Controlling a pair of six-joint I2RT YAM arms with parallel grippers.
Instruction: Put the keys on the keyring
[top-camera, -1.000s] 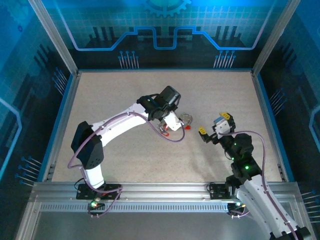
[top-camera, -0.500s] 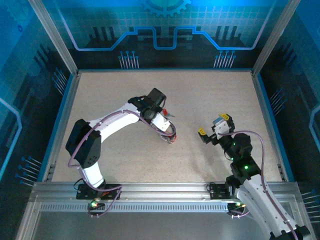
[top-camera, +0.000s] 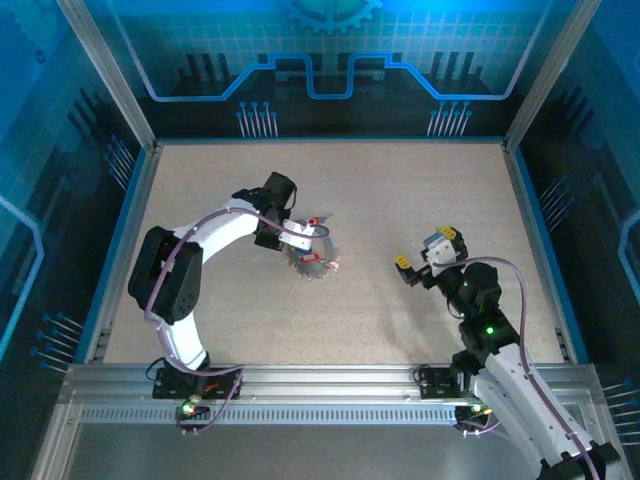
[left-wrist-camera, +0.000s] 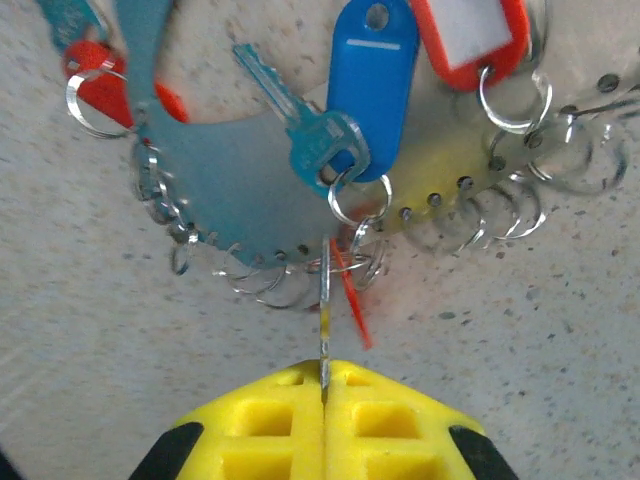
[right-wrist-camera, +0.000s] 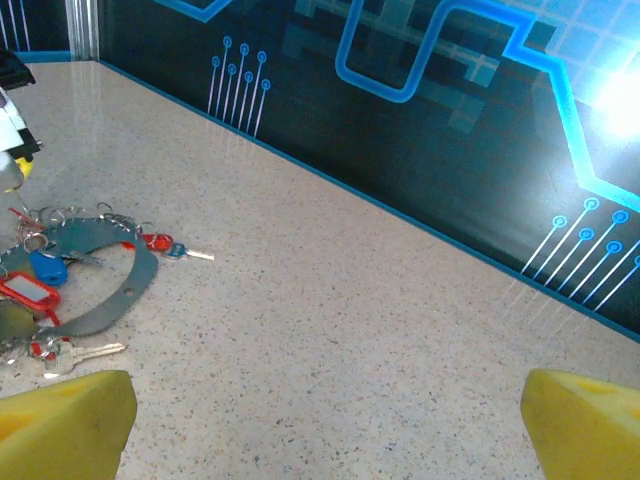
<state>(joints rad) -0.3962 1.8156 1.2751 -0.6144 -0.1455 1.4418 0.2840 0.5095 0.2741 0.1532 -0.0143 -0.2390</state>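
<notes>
Grey keyring (left-wrist-camera: 240, 170) lies on the speckled table (top-camera: 400, 190), keys (left-wrist-camera: 300, 130) strung along its rim. Left gripper (left-wrist-camera: 323, 385) is clamped on a thin metal sliver (left-wrist-camera: 324, 300) at that rim; right gripper (top-camera: 428, 248) gapes wide, well apart

**Left arm** (top-camera: 215, 232): white link shells between black joint housings, with a purple cable (top-camera: 190, 240) looped alongside, running back from the jaws.

**Right arm** (top-camera: 500, 375): same white-and-black build and purple cable, with small green lights (top-camera: 488, 330) on the black joints well behind the jaws.

**Left gripper** (left-wrist-camera: 323, 375): yellow moulded fingers (left-wrist-camera: 265, 420) with square recesses, flanked by black shoulders just behind.

**Right gripper** (right-wrist-camera: 320, 420): blunt yellow fingertips (right-wrist-camera: 65, 415). In the top view a pale grey block sits directly behind them.
</notes>
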